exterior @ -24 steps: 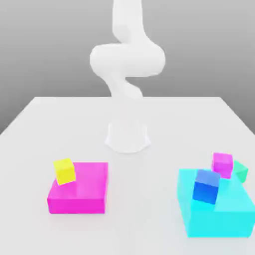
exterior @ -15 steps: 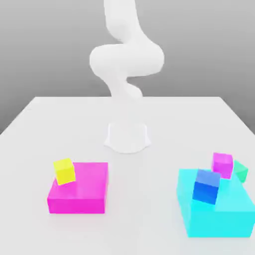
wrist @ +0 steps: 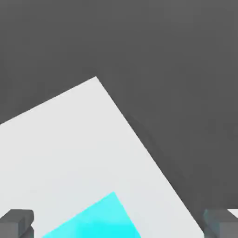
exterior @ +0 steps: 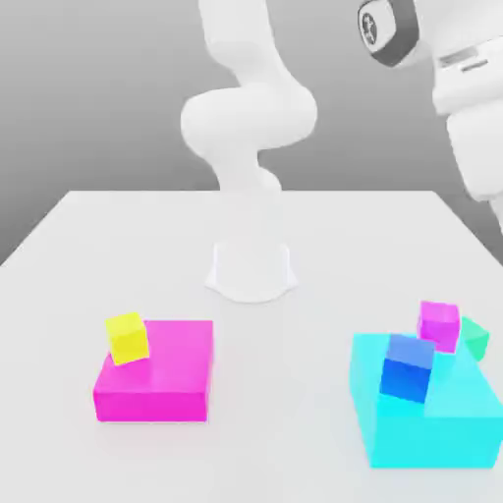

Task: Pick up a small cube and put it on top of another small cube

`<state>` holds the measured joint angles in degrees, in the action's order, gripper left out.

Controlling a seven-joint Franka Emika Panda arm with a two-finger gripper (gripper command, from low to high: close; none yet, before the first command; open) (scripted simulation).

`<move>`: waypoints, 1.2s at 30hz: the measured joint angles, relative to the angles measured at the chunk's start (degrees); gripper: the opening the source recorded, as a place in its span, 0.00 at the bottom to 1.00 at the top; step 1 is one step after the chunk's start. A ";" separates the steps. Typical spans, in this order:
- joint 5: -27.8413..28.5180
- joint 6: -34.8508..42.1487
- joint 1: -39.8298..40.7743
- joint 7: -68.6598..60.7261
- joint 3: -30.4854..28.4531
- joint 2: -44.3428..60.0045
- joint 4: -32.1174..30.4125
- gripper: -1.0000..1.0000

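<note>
Grey fingertips: two of mine [wrist: 18,223] are showing wide apart in the hand view, so my gripper [wrist: 118,224] is standing fully open with nothing between the jaws.
Under my hand: I am looking down on the corner of the white table [wrist: 69,139] and a corner of the big cyan block [wrist: 95,218], well below me.
My arm: I am hanging high over the exterior view's right side, with my white wrist [exterior: 472,108] above that block's end of the table.
Step in hand: I judge that I am making the approach; no cube is being touched or lifted yet.
Small green cube: it [exterior: 475,338] is sitting at the exterior view's far right, just behind the cyan block and beside the small magenta cube [exterior: 438,324], which is hiding part of it.
Small blue cube: it [exterior: 407,366] is resting on the cyan block's top, near the magenta one.
Farther off: a small yellow cube [exterior: 128,337] is sitting on the flat magenta block [exterior: 162,373] at the exterior view's left.
Next move: I am expecting to need to centre over the green cube, descend with the jaws straddling it, and keep clear of the magenta neighbour.
Writing: I am finding no readable brand or label anywhere.
</note>
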<state>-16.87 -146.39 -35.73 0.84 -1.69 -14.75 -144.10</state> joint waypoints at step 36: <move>21.98 -24.54 -18.45 -9.82 4.00 33.52 -8.15 0.00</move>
<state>5.11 -170.93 -54.18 -8.98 2.32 18.78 -152.25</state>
